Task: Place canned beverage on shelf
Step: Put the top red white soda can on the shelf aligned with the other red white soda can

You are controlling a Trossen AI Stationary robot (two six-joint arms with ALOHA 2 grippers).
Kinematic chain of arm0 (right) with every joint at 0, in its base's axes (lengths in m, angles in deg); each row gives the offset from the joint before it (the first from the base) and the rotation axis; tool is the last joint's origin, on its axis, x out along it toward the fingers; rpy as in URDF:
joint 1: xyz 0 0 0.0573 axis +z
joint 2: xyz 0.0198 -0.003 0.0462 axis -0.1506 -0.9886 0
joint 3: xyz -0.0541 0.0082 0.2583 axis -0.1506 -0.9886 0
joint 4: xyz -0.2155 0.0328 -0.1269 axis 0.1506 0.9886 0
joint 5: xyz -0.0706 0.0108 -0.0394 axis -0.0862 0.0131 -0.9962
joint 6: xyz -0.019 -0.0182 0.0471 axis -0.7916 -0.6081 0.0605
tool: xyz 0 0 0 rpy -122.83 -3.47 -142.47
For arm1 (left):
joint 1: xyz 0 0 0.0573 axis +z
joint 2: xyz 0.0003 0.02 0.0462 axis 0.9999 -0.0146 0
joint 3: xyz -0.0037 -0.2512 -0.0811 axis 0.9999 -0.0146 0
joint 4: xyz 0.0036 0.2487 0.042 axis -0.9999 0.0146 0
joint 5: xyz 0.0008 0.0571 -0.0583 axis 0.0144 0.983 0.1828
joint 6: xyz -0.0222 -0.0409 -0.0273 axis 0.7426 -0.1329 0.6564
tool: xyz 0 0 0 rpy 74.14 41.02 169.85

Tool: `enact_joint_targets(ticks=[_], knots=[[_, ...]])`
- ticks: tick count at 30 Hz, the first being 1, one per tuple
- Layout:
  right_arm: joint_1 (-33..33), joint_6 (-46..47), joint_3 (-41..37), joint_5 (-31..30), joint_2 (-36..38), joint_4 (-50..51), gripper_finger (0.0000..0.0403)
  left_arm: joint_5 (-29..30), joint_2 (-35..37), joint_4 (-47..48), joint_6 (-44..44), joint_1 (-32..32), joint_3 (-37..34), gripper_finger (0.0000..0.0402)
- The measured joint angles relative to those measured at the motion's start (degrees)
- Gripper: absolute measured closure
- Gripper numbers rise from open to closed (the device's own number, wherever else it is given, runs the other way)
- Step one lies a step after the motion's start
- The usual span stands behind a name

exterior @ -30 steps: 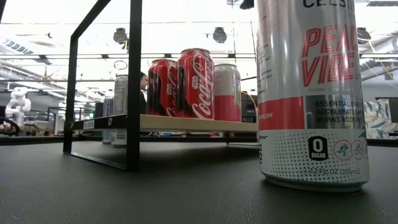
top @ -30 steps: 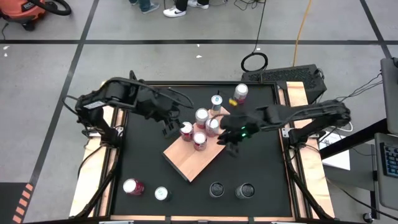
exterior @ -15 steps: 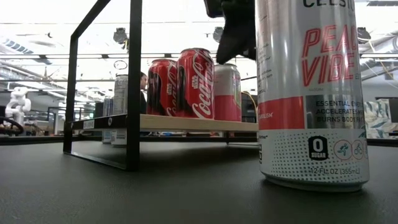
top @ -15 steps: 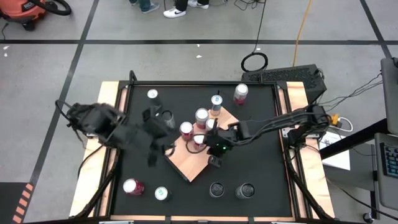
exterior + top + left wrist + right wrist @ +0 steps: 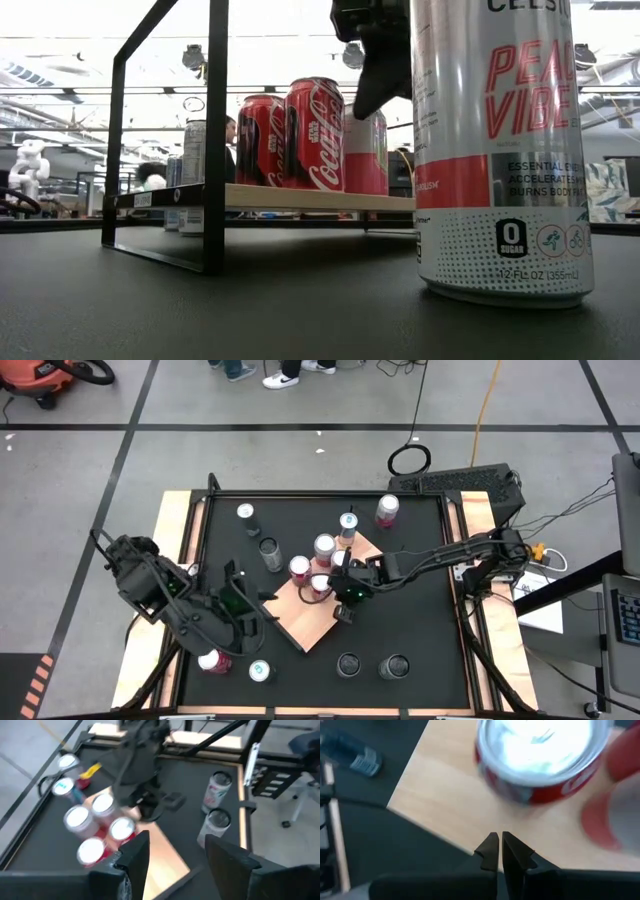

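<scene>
The shelf [image 5: 312, 622], a light wooden board, lies slantwise mid-table and shows in the low view as a board [image 5: 300, 198] on a black frame. Several cans stand on its far end, among them red ones [image 5: 299, 568] [image 5: 313, 135]. My right gripper [image 5: 341, 610] [image 5: 500, 847] is shut and hangs over the board's right edge, just short of a red can [image 5: 540, 765]; in the low view the right gripper [image 5: 375, 70] is above the cans' tops. My left gripper [image 5: 258, 603] [image 5: 175, 855] is open at the near left, pointing at the shelf, with nothing between its fingers.
Loose cans stand on the black tabletop: two far left [image 5: 246, 512] [image 5: 270, 552], one far right [image 5: 348, 522] [image 5: 386, 510], several along the near edge [image 5: 212, 660] [image 5: 260, 672] [image 5: 348, 663] [image 5: 395, 665]. A tall white can [image 5: 500, 150] fills the low view's right.
My left arm has swung from the shelf's far left corner toward the table's near left, turning as it went. My right gripper has come down and toward the near left over the shelf, entering the low view from above beside the cans.
</scene>
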Motion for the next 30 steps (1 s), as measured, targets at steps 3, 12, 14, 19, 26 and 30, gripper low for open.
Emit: enact_joint_targets(ticks=[3,12,14,19,26,30], knots=[[-0.2,0.3,0.0,-1.1,0.0,-1.7,0.0402,-2.7,0.3,-4.3,-4.9,1.0,0.0,0.0222],[-0.2,0.8,0.0,-0.9,0.1,-3.2,0.0403,-8.6,10.3,-4.1,-16.8,8.7,0.0,0.0265],[-0.2,0.8,0.0,-0.9,0.2,-3.0,0.0403,-8.7,13.0,-2.7,-18.6,10.4,0.0,0.0279],[-0.2,1.9,0.0,-0.7,0.2,-2.8,0.0403,-8.6,17.9,-2.1,-22.2,13.6,-1.0,0.0315],[-0.2,1.3,0.0,-0.7,0.2,-2.8,0.0403,-10.8,26.5,-14.1,-22.1,14.5,-22.0,0.0353],[-0.8,-0.2,0.0,-0.8,0.2,-2.3,0.0403,-12.6,33.7,-26.5,-18.1,14.5,-40.2,0.0367]])
